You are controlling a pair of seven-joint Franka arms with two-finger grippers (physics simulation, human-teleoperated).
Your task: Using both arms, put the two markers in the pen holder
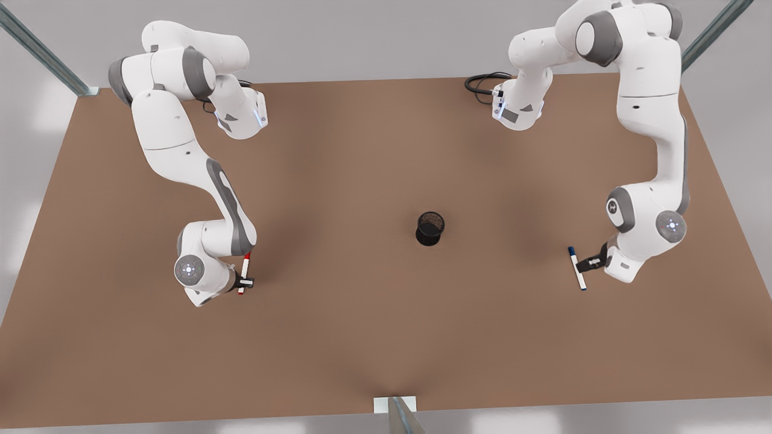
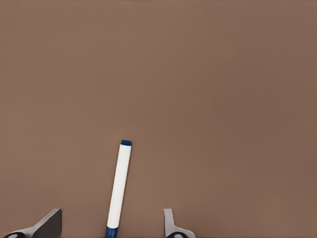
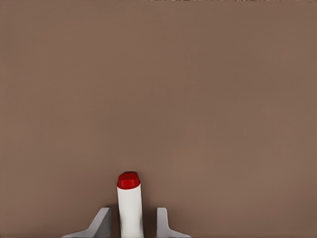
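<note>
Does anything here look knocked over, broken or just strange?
Nothing stands out. The pen holder stands upright mid-table. The left gripper straddles the blue marker with fingers apart; the right gripper is at the red marker, fingers close beside its barrel.

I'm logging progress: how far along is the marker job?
Nothing is in the pen holder yet. In hand: the left gripper straddles the blue marker with fingers open, and the right gripper stands closely around the red marker, grip unclear. Left: lifting both markers, carrying them to the holder mid-table, and dropping them in.
</note>
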